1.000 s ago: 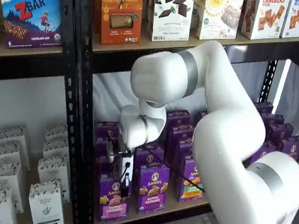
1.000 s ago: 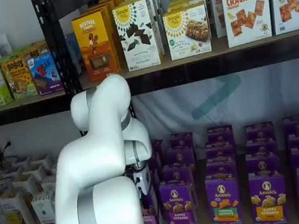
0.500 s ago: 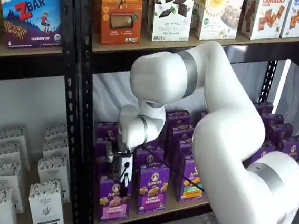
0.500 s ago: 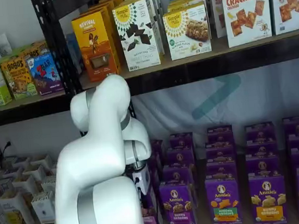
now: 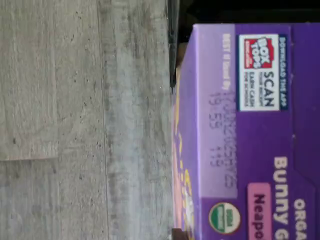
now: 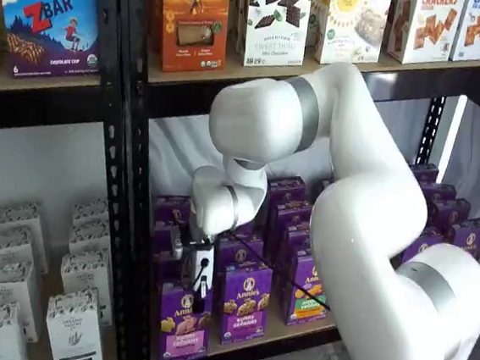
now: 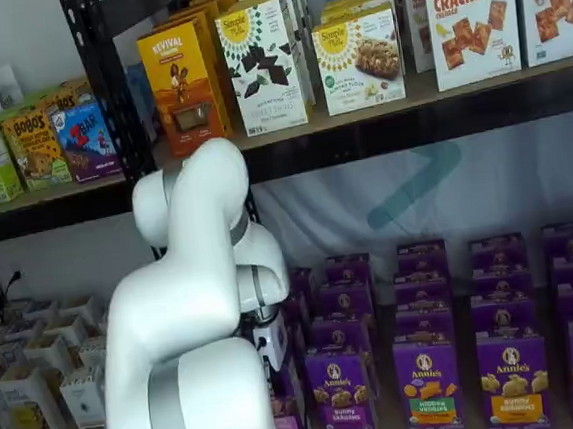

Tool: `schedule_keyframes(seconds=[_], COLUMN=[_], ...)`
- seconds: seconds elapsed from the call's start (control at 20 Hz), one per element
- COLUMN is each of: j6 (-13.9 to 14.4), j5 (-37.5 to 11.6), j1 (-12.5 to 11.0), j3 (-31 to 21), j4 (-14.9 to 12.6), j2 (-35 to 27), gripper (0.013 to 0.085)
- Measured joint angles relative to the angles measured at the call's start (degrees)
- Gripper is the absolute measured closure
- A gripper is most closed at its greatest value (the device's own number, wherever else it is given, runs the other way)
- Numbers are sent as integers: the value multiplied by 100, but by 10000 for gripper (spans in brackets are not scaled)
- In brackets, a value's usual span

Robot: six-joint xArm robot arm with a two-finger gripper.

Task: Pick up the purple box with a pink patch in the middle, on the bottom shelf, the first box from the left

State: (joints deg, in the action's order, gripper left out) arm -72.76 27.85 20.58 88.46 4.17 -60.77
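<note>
Your purple box [image 6: 182, 323] stands upright at the left end of the bottom shelf [image 6: 294, 328], front row, pink patch across its lower front. The gripper [image 6: 196, 299] hangs straight down onto the box top from the white wrist, a black cable running alongside it. You can't read the fingers here: they sit dark against the purple carton and no gap or clamp is clear, so whether it's released or clenched on the box I cannot tell. In a shelf view the arm [image 7: 194, 363] covers nearly all of the target; only a sliver of the purple box [image 7: 288, 420] with a bit of pink shows past the forearm. The wrist view is turned on its side and shows the purple box [image 5: 250, 145] top flap close up, with a Box Tops sticker [image 5: 260, 72] and a pink tag, and grey plank floor [image 5: 85, 120] beside it. Neighbours are tight: another purple Annie's carton [image 6: 245, 304] stands just beside the target on its right, then one with a green and orange patch [image 6: 306, 290], and more purple rows stacked behind. The black perforated upright [image 6: 121, 220] of the rack runs just left of the target. White cartons [image 6: 73, 321] fill the next bay over. Cracker and snack boxes [image 6: 196, 18] line the tier above, over the elbow.
</note>
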Motion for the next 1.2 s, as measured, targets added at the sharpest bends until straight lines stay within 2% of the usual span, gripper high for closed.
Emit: schedule_keyframes(seconds=[0.2, 0.45, 0.6, 0.65, 0.95, 1.2], j6=[39, -1, -1, 20, 243, 394], j5=[-15, -17, -7, -26, -157, -251], j1=[-2, 28, 52, 56, 75, 85], j3=[-148, -228, -245, -260, -404, -731], j4=[-46, 29, 56, 37, -195, -353], j2=[114, 162, 173, 180, 254, 496], gripper=[570, 570, 650, 690, 690, 690])
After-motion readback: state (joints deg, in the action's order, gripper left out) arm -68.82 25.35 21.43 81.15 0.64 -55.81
